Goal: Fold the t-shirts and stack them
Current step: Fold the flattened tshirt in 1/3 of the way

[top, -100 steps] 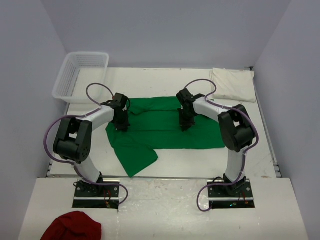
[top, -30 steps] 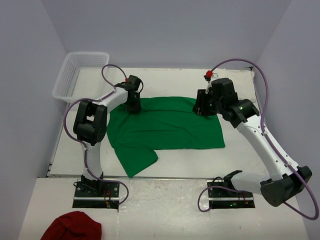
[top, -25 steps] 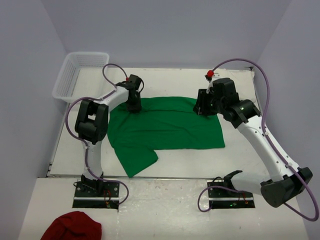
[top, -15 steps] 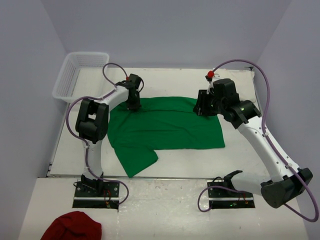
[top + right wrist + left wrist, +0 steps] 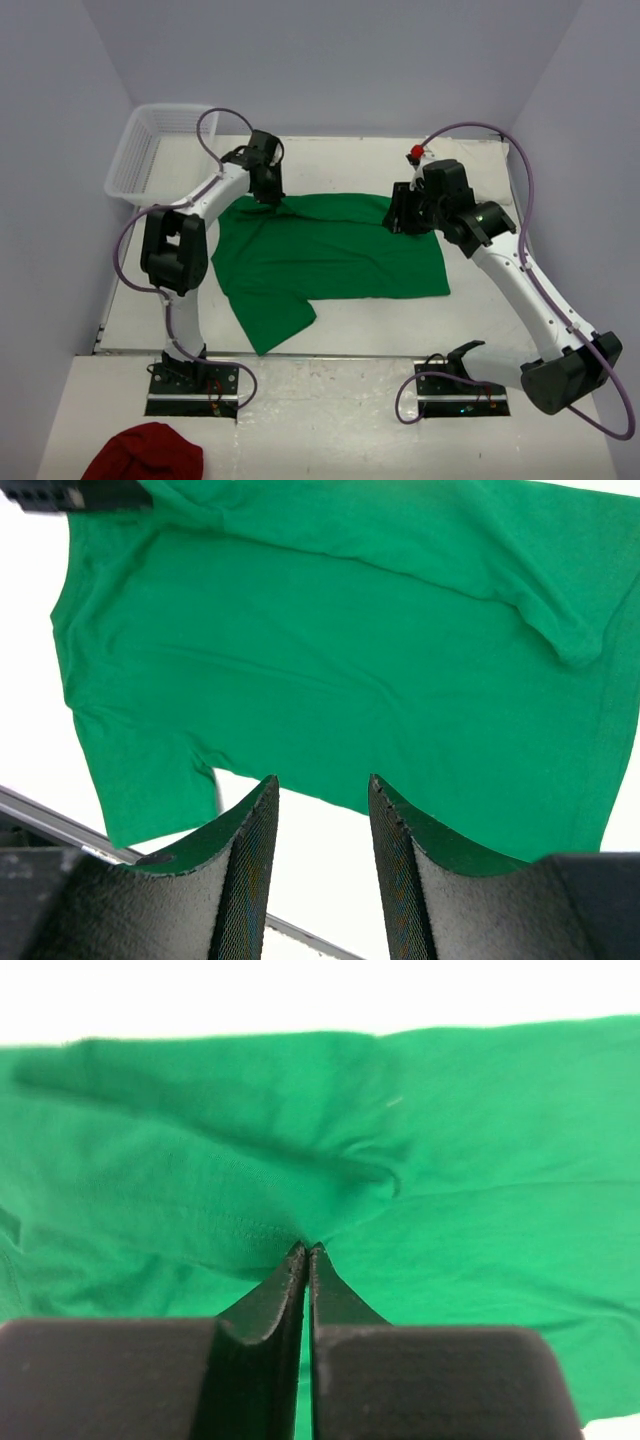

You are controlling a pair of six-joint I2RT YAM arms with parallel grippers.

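A bright green t-shirt (image 5: 330, 250) lies spread on the white table (image 5: 330, 160), one sleeve pointing toward the near edge. My left gripper (image 5: 268, 196) is at its far left corner, shut on a pinch of the green cloth (image 5: 450, 1150), which puckers up to the tips of my left gripper (image 5: 307, 1249). My right gripper (image 5: 403, 220) hangs over the far right corner, well above the cloth. In the right wrist view, my right gripper (image 5: 322, 785) is open with nothing between its fingers, and the green shirt (image 5: 350, 650) lies far below.
A clear plastic basket (image 5: 160, 150) stands at the back left corner of the table. A dark red cloth (image 5: 145, 455) lies on the near ledge, left of the arm bases. The left arm's tip (image 5: 60, 492) shows at the top left of the right wrist view.
My left gripper closed on the shirt's far left edge and rose slightly toward the back, lifting the cloth. The right arm has risen well above the cloth.
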